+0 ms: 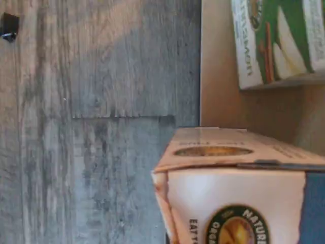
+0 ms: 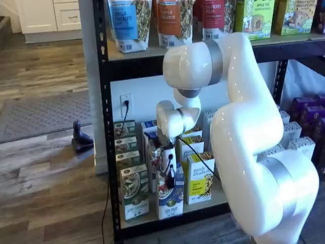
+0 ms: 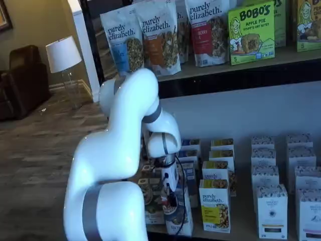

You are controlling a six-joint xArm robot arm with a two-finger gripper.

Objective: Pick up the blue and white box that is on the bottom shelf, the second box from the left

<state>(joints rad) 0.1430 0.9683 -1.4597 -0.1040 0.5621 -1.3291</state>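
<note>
The blue and white box [image 2: 171, 201] stands at the front of the bottom shelf [image 2: 219, 197], between a green-and-white box [image 2: 134, 190] and a yellow box [image 2: 199, 178]. My gripper [image 2: 171, 178] hangs straight down onto its top, black fingers closed on the upper edge. Both shelf views show this: in the other one the gripper [image 3: 170, 203] sits on the box [image 3: 184, 221]. The wrist view shows the box's flap top and white-and-blue front [image 1: 228, 203] very close, slightly tilted, reaching out past the edge of the shelf board [image 1: 218, 76].
More green, blue and yellow boxes stand in rows behind the front ones. White boxes [image 3: 273, 211] fill the shelf's right part. Granola bags [image 2: 127, 20] line the upper board. Grey wood floor [image 1: 101, 127] lies in front. The green-and-white box [image 1: 279, 35] is near.
</note>
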